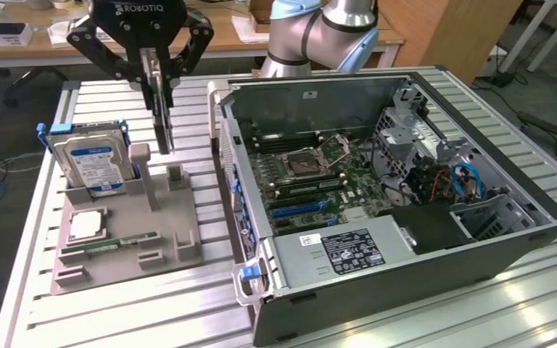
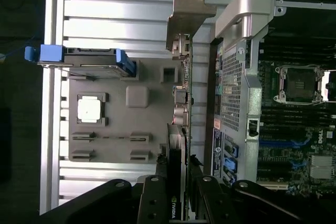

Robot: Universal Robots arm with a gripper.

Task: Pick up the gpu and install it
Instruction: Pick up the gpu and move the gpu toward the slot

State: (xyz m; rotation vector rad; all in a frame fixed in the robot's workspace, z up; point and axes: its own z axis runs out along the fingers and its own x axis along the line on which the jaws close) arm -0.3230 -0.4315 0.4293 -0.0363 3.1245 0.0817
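We find the claw (image 1: pixel 159 83) clenched on the top edge of the gpu (image 1: pixel 165 127). The card hangs upright and edge-on directly below the fingers, over the right edge of the grey parts tray (image 1: pixel 114 261). It sits between the standing hard drive (image 1: pixel 90 156) on the exterior view's left and the open computer case (image 1: pixel 394 290) on the right.

Exterior view bright, even overhead light; glare patches on slatted table (image 1: pixel 521 301) beside computer case (image 1: pixel 405 286); wrist view dimmer, bluish; slats washed out; case interior murky.
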